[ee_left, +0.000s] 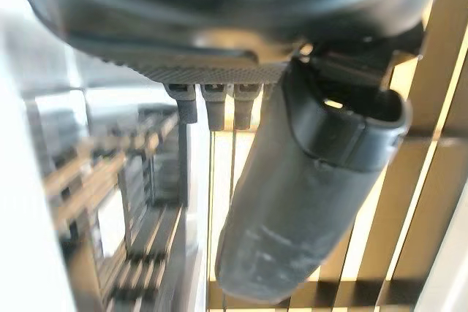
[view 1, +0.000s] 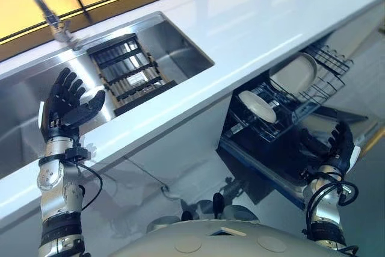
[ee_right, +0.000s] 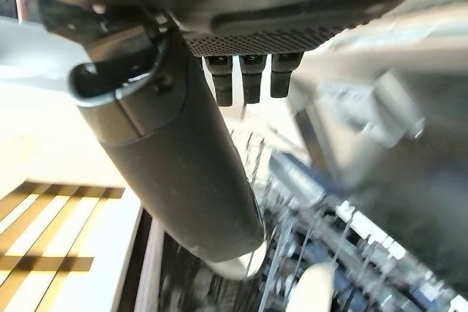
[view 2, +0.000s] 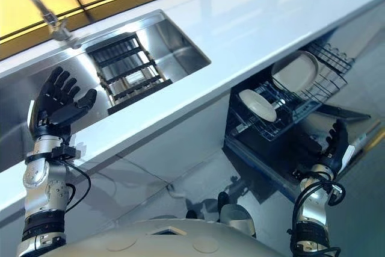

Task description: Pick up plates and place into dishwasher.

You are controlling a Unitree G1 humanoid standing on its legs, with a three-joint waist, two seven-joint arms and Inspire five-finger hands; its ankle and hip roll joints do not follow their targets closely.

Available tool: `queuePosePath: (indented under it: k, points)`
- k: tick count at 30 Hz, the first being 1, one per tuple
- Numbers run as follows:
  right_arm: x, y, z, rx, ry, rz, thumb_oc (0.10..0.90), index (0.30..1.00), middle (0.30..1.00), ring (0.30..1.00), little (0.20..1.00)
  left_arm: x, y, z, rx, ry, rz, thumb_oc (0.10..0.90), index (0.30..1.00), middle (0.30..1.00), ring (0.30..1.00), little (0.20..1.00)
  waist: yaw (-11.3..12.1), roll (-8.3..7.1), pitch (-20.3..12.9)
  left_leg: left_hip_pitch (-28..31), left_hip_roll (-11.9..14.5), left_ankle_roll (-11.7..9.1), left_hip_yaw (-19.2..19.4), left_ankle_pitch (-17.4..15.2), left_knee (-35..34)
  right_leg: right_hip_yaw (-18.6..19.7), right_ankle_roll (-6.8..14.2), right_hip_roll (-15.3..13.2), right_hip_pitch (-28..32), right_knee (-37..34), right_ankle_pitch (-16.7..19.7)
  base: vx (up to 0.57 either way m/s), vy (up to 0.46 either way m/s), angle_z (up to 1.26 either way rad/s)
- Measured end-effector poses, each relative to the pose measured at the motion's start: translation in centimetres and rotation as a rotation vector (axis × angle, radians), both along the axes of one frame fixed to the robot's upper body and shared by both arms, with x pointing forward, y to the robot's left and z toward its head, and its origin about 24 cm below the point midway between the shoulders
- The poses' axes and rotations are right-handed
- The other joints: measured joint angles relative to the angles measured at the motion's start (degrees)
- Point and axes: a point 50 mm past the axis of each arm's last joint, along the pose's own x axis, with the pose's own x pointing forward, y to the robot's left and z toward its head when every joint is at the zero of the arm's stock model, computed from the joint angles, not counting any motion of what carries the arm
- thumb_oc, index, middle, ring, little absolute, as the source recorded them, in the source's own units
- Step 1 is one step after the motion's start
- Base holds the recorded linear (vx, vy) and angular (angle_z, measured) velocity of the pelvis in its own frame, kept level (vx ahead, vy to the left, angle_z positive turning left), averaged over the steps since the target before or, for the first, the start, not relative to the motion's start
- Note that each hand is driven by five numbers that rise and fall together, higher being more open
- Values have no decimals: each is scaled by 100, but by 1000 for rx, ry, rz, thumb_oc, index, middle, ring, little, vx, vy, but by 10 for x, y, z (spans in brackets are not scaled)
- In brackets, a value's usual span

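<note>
Closest to me, my left robot hand [view 1: 67, 102] is raised over the sink [view 1: 24, 106], its fingers spread wide and straight, the thumb standing out to the side, holding nothing. Just beyond its fingertips a dark slatted rack [view 1: 127, 70] sits inside the sink, and past that, up and away from the hand, the faucet [view 1: 57, 25] rises from the sink's far rim. In my left wrist view the thumb [ee_left: 307, 180] hangs long and bare, with the rack's bars blurred behind the fingers.

Between my two hands runs the white table [view 1: 252, 34], a long bare surface with the sink cut into it.

My right robot hand [view 1: 341, 146] is low, below the table's edge, beside the pulled-out dishwasher rack [view 1: 301, 94]. Its fingers are extended and relaxed, gripping nothing, close to the wire basket but apart from it as far as I can tell. Above that hand, two white plates stand in the wire rack: a small plate [view 1: 257, 105] nearer the middle, tilted among the tines, and a large plate [view 1: 293, 74] farther back, leaning against the wire. My right wrist view shows the thumb [ee_right: 175, 166] and blurred blue-dark tines past it, with a pale rounded shape, likely a plate, near the thumb's tip.
</note>
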Motion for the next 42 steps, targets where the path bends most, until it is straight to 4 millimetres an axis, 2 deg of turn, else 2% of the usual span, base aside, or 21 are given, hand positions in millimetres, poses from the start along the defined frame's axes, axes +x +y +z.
queuePosePath:
  k: [4,7,8,14,19,24,29,32,35,37,40,42]
  points:
    - [-12,-4,-18,104,33,-68,800,900,900,900,900,5,-1,4,-1,-19,-5,800,900,900,900,900,-115,55,7,16,33,-33,146,-37,0,29,1,34,-42,9,2,59,-22,-18]
    - [-25,-11,-28,189,34,-174,800,900,900,900,900,6,-3,3,-2,-15,-12,800,900,900,900,900,-140,214,42,4,36,-33,201,-57,1,60,-4,45,-88,39,5,81,-10,-13]
    - [-33,-16,-32,227,28,-239,800,900,900,900,900,6,-4,3,-2,-15,-15,800,900,900,900,900,-146,320,85,12,31,-28,208,-66,0,72,-4,45,-80,34,5,78,-8,-7]
    - [-53,-24,-43,247,67,-436,800,900,900,900,900,9,-9,1,-6,-8,-40,800,900,900,900,900,-157,557,201,58,24,-26,234,-66,1,111,-5,44,-76,93,2,103,8,-4]
    - [-48,-25,-42,256,52,-417,800,900,900,900,900,11,-15,-4,-27,21,-69,800,900,900,900,900,-204,771,310,99,9,-11,263,-71,3,160,-26,35,-99,209,-23,77,5,-5]
    - [-47,-24,-47,436,-45,-316,800,900,900,900,900,12,-22,-12,-71,45,-88,800,900,900,900,900,-210,963,407,88,6,-49,188,-112,93,114,-47,11,-124,360,-112,100,2,4]
    - [-56,-44,-45,576,-134,-220,800,900,900,900,900,13,-23,-14,-82,63,-93,800,900,900,900,900,-219,959,473,-162,-27,-10,122,-91,295,26,-66,-75,-496,846,-316,36,-19,8]
    - [-60,-52,-45,730,-226,-168,800,900,900,900,900,15,-24,-14,-91,74,-101,800,900,900,900,900,-202,917,622,-256,-33,-18,92,-95,394,-14,-82,-103,-571,941,-328,21,-19,1]
    - [-64,-58,-42,913,-327,-115,800,900,900,900,900,19,-26,-12,-98,77,-118,800,900,900,900,900,-210,888,774,-369,-38,-45,-31,-111,497,-241,-87,-186,-608,1040,-330,52,-29,7]
    - [-65,-62,-38,975,-375,-92,800,900,900,900,900,22,-25,-9,-98,69,-124,800,900,900,900,900,-208,855,824,-377,-36,-99,-71,-136,544,-325,-114,-217,-607,1108,-349,69,-12,10]
    - [-57,-57,-35,1056,-417,-48,800,900,900,900,900,24,-27,-7,-93,71,-145,800,900,900,900,900,-112,785,871,-391,-26,-110,-110,-148,606,-496,-114,-260,-594,1140,-347,11,-3,-11]
    - [-41,-51,-27,1082,-392,42,800,900,900,900,900,25,-24,-4,-91,65,-144,800,900,900,900,900,-74,674,919,-403,-31,-131,-203,-138,677,-671,-101,-309,-583,1176,-314,-57,-19,-21]
